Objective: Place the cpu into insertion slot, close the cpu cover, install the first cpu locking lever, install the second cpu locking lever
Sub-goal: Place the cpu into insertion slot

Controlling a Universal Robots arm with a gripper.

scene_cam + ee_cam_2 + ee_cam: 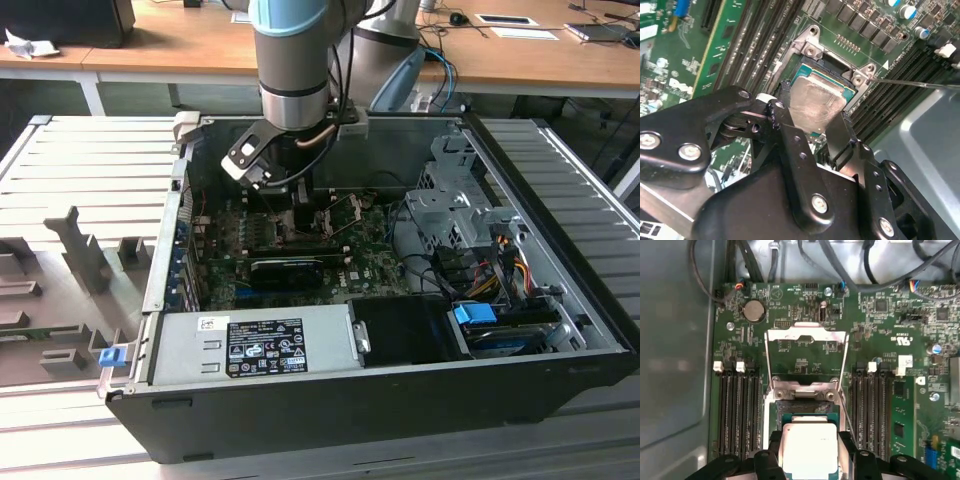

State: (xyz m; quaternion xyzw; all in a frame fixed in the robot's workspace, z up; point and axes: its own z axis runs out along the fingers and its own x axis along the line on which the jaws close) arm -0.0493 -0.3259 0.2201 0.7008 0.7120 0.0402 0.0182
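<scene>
The gripper [809, 460] is closed on the chip [807, 447], with one finger at each of two opposite edges in the first wrist view. The chip lies directly over the socket [805, 408], within the line of its metal rim. Whether it is fully seated is unclear. Good placement probably calls for a level chip, edges square to the rim, set straight down with no sideways push. Beyond the socket, the cover [806, 335] stands open above the circuit board [880, 340], apart from the chip.

Grey arm [292, 100], pale-blue cap [290, 15], black jaws with silver screws [820, 202].
</scene>
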